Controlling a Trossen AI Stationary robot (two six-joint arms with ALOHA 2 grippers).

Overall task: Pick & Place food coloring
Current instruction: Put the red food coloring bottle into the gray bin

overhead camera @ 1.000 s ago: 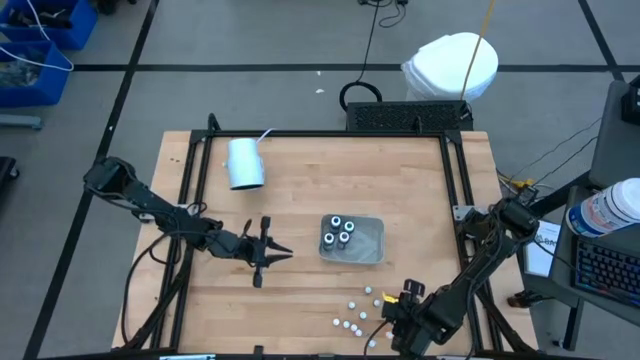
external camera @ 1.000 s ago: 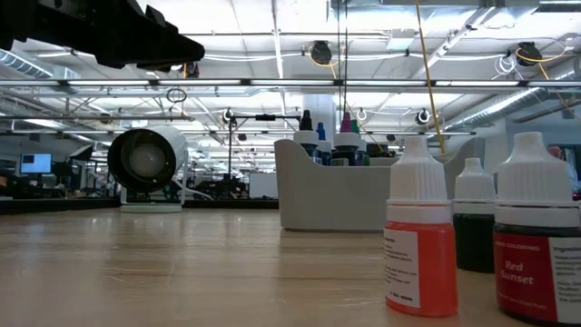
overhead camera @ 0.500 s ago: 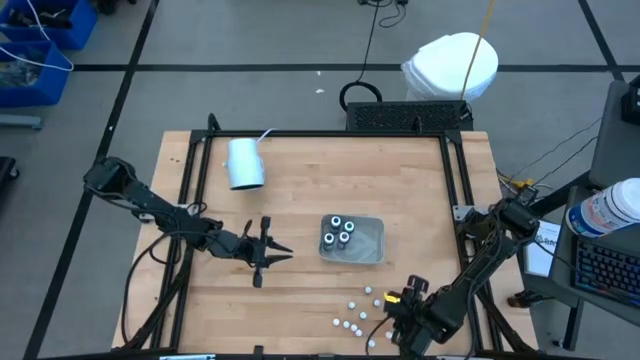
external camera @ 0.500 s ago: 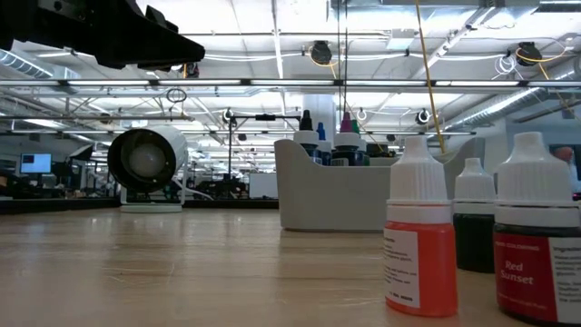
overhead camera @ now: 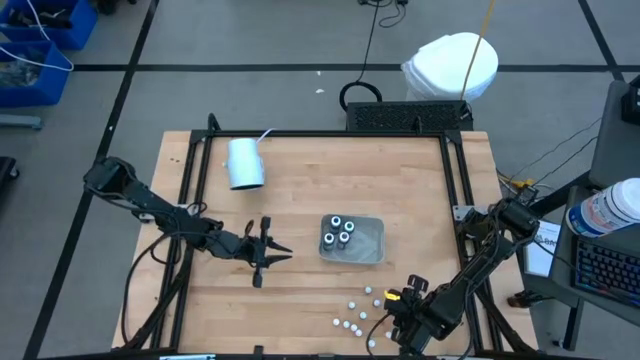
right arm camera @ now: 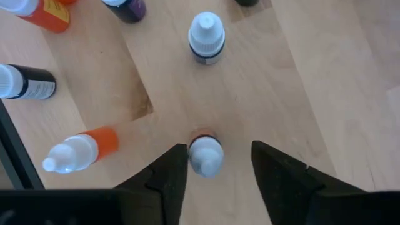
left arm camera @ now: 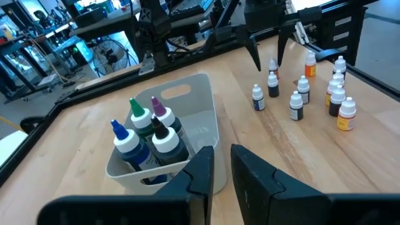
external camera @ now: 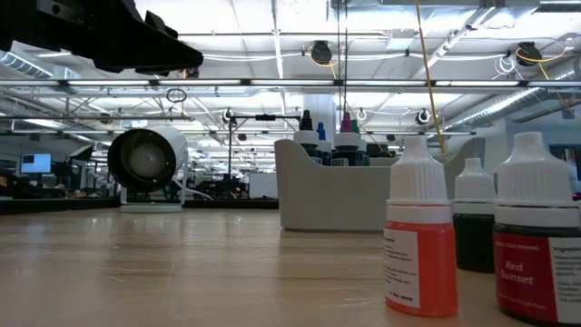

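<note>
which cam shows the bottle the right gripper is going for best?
Right wrist view: the small bottle stands between the open right gripper fingers, white cap up. High view shows only white dots beside the gripper. Left wrist view shows the cluster from afar; low view can't single it out.

- "Red Sunset" in white lettering on the dark red label of the bottle (external camera: pixel 536 241) at the near right edge, low view.
- Orange bottle (external camera: pixel 419 238) beside it: fine print, not legible.
</note>
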